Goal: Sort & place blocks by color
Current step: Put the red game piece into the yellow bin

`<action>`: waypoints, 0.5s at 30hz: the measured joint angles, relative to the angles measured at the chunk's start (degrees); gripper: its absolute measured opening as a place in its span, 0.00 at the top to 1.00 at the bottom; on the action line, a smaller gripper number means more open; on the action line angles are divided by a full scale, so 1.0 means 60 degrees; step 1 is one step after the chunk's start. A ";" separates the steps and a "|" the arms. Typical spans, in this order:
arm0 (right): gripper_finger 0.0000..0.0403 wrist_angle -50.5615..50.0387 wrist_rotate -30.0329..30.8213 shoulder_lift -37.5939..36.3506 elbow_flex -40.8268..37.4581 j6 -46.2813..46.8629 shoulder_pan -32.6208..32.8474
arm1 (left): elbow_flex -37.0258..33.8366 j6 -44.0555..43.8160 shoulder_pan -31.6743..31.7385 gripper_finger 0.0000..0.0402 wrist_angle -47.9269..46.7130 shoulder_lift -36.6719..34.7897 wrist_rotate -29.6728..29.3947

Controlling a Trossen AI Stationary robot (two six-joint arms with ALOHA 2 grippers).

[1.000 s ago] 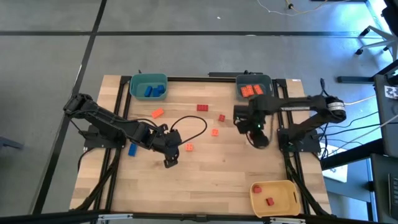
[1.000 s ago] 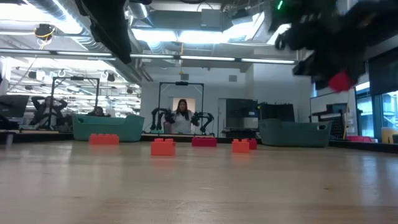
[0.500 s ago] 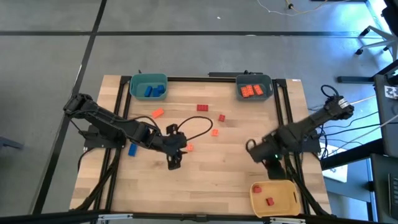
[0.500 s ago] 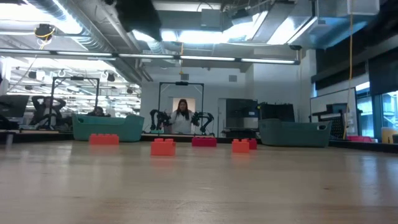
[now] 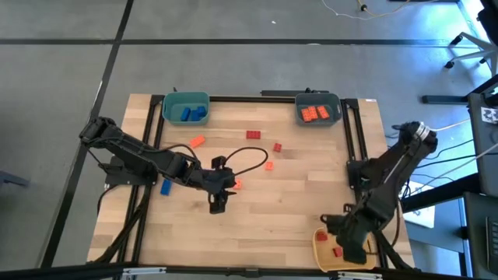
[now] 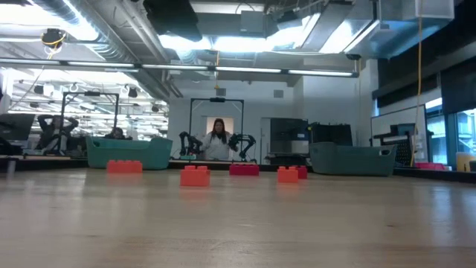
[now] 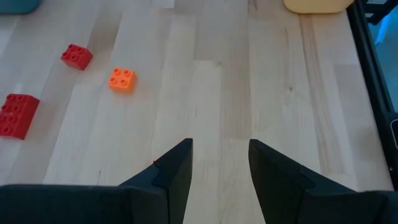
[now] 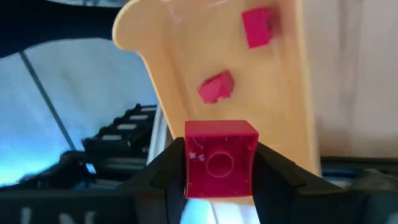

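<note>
Now | right gripper (image 8: pixel 217 171) is gripping a red block (image 8: pixel 220 159) over the yellow bin (image 8: pixel 161 81) | left gripper (image 7: pixel 219 163) is hovering mid-table, jaws parted, empty.

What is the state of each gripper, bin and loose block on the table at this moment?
Right gripper: shut on a red block, above the yellow bin.
Left gripper: open, empty, over mid-table.
Yellow bin: holds two red blocks.
Teal bin: holds blue blocks.
Grey-blue bin: holds orange blocks.
Blue block: loose on the table, by the left arm.
</note>
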 joint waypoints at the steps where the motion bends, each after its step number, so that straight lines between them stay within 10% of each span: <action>1: 0.66 0.0236 0.0027 0.0147 -0.0096 0.0178 0.0106 | 0.0000 0.0051 0.0000 0.63 0.0001 0.0000 0.0000; 15: 0.66 0.2710 0.0660 0.1690 -0.2351 0.0523 0.0359 | 0.0000 0.0085 0.0000 0.63 0.0000 0.0000 0.0000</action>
